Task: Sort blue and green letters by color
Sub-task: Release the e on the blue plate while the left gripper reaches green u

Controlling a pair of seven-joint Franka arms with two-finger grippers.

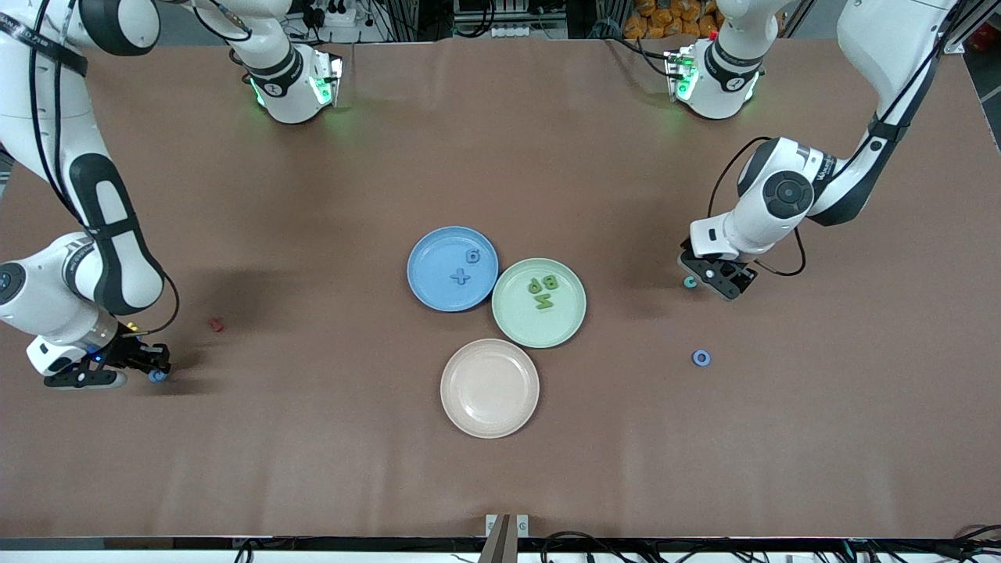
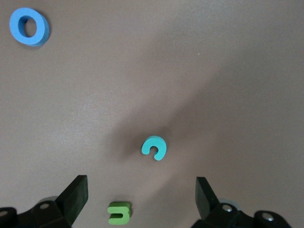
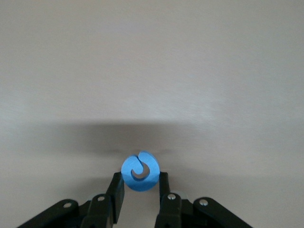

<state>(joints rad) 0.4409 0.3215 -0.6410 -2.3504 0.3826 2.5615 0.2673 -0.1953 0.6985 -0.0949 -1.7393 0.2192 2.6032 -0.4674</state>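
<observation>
- Nearest the front camera lies a broad bare band of brown table (image 1: 313,485), open from one end to the other up to the table's front edge.
- The pink plate (image 1: 489,388) sits closest of the three plates, holding nothing, its rim just short of the green plate's rim.
- At the right arm's end, close to the table's side edge, the right gripper (image 1: 153,374) is down at the table with its fingers (image 3: 117,190) clamped on a blue curled letter (image 3: 140,171).
- A blue ring letter (image 1: 701,358) lies alone toward the left arm's end, with open cloth all round it.
- A small dark red letter (image 1: 216,323) lies farther back than the right gripper, well apart from the plates.
- The green plate (image 1: 539,303) holds three green letters (image 1: 545,292); its rim touches the blue plate (image 1: 453,268), which holds two blue letters (image 1: 466,266).
- The left gripper (image 1: 708,277) hovers low, jaws spread wide and holding nothing, over a teal curled letter (image 2: 154,147); a green letter (image 2: 119,213) lies just beside, near one finger.
- From the plates to the robots' bases the table is bare cloth.
</observation>
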